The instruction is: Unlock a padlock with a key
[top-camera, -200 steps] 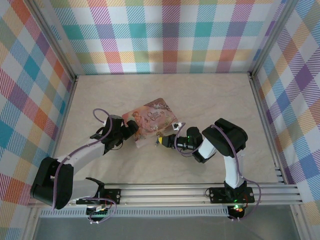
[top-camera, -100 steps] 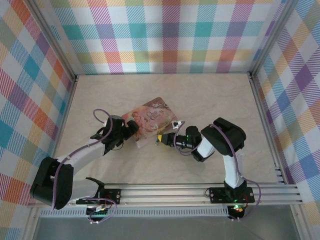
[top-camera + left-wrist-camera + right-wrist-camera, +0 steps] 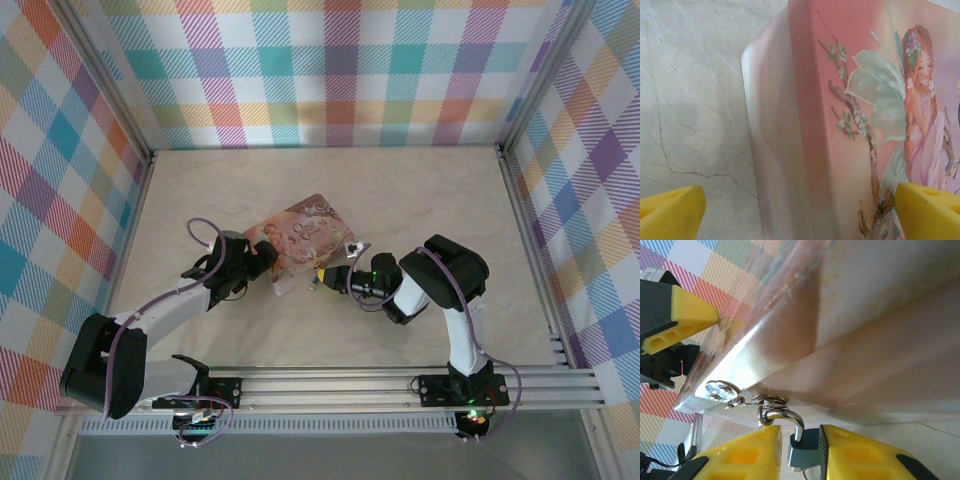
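Jaws of the right gripper [image 3: 799, 436] stand narrow, one yellow finger on each side of the padlock [image 3: 804, 454]. Whether both pads truly press its blue body is hard to tell from the right wrist view. The padlock hangs by its thin shackle [image 3: 791, 419] from small metal links at the clasp [image 3: 720, 389] midway along the long front side of the pink tin [image 3: 865, 340], low against the table [image 3: 690, 75].

The body is tiny and smooth, so an uneven squeeze could twist it or pop it out sideways. A pull away from the tin would load the links and drag the whole tin along. The fingers also cover much of the body, which may leave a key no way in.

The left gripper [image 3: 799, 212] is spread wide across the tin's short left edge. One fingertip lies over the lid and the other is off on the table, so it grips nothing. Unbraced, the tin is likely to slide or swing under any tug.
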Controlling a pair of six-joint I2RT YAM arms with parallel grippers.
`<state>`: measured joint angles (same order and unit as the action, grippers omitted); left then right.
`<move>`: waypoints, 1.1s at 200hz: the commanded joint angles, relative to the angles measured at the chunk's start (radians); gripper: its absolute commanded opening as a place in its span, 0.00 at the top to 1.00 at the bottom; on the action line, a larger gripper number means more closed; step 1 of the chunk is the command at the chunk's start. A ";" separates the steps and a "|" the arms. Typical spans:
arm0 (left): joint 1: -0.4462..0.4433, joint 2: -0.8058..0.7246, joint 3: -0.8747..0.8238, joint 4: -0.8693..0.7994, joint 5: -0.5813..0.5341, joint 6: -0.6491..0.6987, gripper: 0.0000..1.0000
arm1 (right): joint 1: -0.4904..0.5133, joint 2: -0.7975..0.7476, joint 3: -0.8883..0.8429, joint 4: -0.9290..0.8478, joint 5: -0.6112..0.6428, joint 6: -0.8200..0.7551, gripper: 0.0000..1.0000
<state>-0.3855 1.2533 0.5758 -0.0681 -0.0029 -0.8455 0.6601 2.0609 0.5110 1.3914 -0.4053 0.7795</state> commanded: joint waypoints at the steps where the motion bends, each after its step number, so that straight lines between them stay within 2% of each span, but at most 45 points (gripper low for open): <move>1: -0.019 0.005 -0.030 -0.096 -0.006 0.010 0.04 | -0.004 0.025 0.020 0.015 0.006 0.018 0.74; 110: -0.033 0.011 -0.023 -0.098 -0.014 0.007 0.04 | 0.012 0.025 0.047 0.015 0.026 0.068 0.78; 220: -0.038 0.003 -0.028 -0.107 -0.022 0.004 0.04 | 0.013 -0.003 0.016 0.015 0.109 0.070 0.95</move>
<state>-0.4046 1.2526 0.5758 -0.0681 -0.0315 -0.8494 0.6743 2.0674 0.5373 1.3781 -0.3637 0.8497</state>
